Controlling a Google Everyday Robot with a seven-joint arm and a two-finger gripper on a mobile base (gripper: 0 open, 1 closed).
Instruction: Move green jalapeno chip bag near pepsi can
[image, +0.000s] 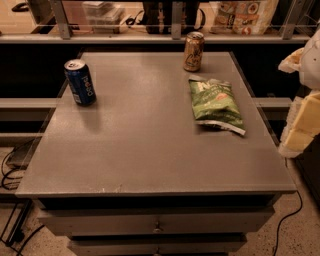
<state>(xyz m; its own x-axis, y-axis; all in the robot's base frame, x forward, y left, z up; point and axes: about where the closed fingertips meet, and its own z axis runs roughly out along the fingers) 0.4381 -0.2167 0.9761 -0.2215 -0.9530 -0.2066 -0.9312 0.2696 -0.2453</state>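
The green jalapeno chip bag (216, 104) lies flat on the right side of the grey table (145, 150), its silvery sealed edge toward the front. The pepsi can (80, 82), dark blue with a silver top, stands upright at the table's far left edge. The bag and the can are far apart, across the width of the table. My gripper (304, 122) shows as white and yellowish parts at the right edge of the camera view, beyond the table's right side and to the right of the bag. It touches nothing.
A gold can (193, 51) stands upright at the back of the table, just behind the bag. A railing and a shelf with bags (245, 15) run behind the table. Drawers (157, 225) are below the front edge. Cables lie on the floor at both sides.
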